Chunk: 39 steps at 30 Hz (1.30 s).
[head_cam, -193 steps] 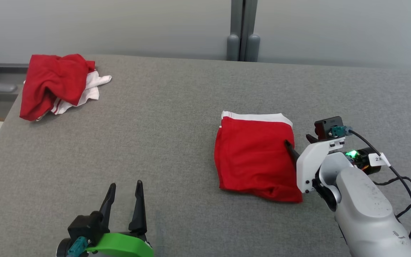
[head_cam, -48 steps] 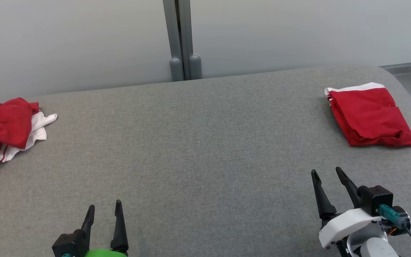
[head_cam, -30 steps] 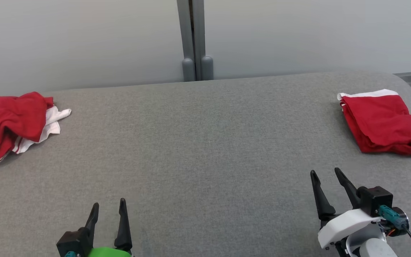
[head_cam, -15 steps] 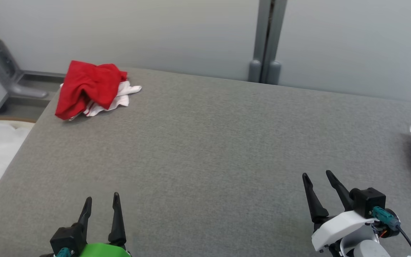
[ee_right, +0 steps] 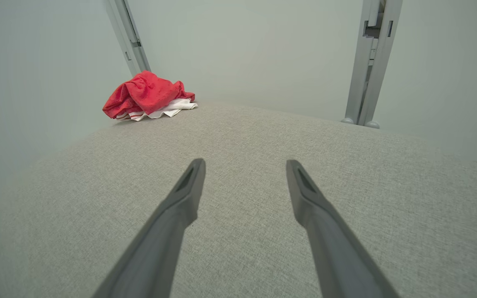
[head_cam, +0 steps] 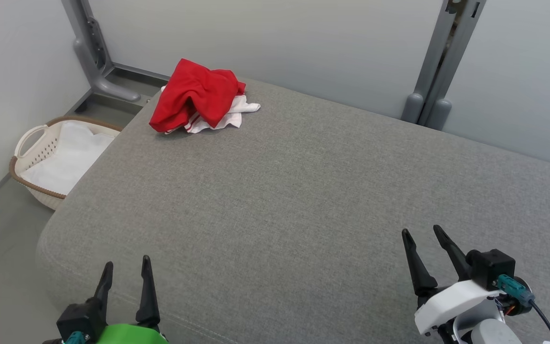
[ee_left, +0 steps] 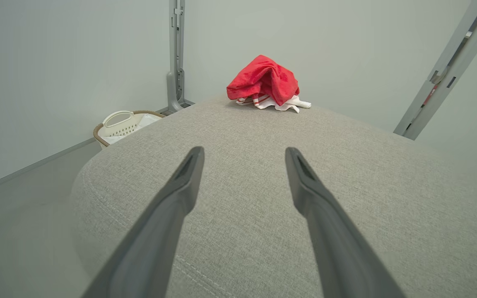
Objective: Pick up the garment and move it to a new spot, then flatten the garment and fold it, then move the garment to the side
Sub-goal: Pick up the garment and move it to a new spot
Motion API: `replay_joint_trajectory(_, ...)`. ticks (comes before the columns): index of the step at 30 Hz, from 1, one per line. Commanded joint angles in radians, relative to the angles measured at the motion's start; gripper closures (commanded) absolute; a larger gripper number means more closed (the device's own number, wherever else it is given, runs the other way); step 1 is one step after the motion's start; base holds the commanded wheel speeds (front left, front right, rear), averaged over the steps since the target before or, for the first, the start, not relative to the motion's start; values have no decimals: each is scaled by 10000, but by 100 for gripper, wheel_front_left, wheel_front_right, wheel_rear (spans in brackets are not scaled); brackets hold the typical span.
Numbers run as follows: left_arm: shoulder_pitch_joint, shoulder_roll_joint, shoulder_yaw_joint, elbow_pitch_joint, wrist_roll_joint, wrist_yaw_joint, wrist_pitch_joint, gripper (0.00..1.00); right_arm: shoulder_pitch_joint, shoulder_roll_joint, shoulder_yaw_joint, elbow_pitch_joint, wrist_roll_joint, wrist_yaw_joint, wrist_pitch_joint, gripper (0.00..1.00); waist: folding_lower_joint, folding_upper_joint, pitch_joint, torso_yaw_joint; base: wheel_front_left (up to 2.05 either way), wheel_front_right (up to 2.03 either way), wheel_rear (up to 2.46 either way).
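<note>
The left fingers (head_cam: pixel 147 291) stand spread wide with nothing between them, poised over the near edge of the grey fabric-covered table (head_cam: pixel 280 191) at about 7 o'clock. The right fingers (head_cam: pixel 414 267) are splayed just as wide and just as empty, over bare table at about 5 o'clock.

The crumpled red garment with white striped trim (head_cam: pixel 194 93) lies in a heap on the far left corner, around 11 o'clock, well apart from both pairs. From where I stand it looks light, limp and in no way fragile. It should sag and trail once lifted rather than keep its shape. The raised red hump on top seems the easiest place to pinch. A shallow grip there may catch only one layer, so a deeper bite into the fold looks wiser.

A white perforated laundry basket with a brown rim (head_cam: pixel 43 149) sits on the floor off the table's left side, near 9 o'clock.
</note>
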State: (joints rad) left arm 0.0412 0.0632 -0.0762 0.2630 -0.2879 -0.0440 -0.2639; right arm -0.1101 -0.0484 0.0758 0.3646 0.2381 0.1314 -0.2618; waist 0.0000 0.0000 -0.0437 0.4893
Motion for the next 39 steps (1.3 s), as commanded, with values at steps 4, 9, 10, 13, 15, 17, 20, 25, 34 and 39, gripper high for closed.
replay_joint_trajectory(4,-200,214,216,-153,112,48,-4,0,-148,-45,72,-96,-73,-16,-43,0,0,0,130,-75,0,0,0)
replay_joint_trajectory(9,-683,623,515,-419,69,8,-3,0,-438,-42,66,-218,-343,-16,-43,0,0,0,517,-377,0,0,0)
replay_joint_trajectory(10,-868,761,576,-479,90,-2,24,0,-521,-45,66,-240,-455,-16,-43,0,0,0,630,-460,0,0,0)
replay_joint_trajectory(13,-1825,1338,807,-683,115,-126,157,0,-898,-45,103,-308,-1002,-16,-43,0,0,0,1121,-793,0,0,0)
replay_joint_trajectory(15,-2626,1728,863,-852,247,-189,286,0,-1182,-50,24,-371,-1361,-16,-31,0,0,0,1466,-999,0,0,0)
replay_joint_trajectory(17,-3588,2101,1001,-940,225,-207,462,0,-1490,-50,-82,-520,-1668,-16,85,0,0,0,1870,-1213,0,0,0)
replay_joint_trajectory(20,-5156,2606,1189,-624,99,-293,835,0,-1927,-45,-141,-853,-2157,-16,333,0,0,0,2509,-1611,0,0,0)
replay_joint_trajectory(25,-7551,2837,1241,939,-383,-485,1412,0,-2409,-51,-35,-1399,-2682,-16,691,0,0,0,3457,-2222,0,0,0)
replay_joint_trajectory(34,-9523,3008,1305,4895,-1298,-704,2397,0,-2961,-42,101,-2417,-3185,-16,1025,0,0,0,5010,-3322,0,0,0)
replay_joint_trajectory(39,-10119,2854,1097,6269,-1667,-806,2780,0,-3143,-39,-184,-3002,-3627,-16,1177,0,0,0,5780,-3575,0,0,0)
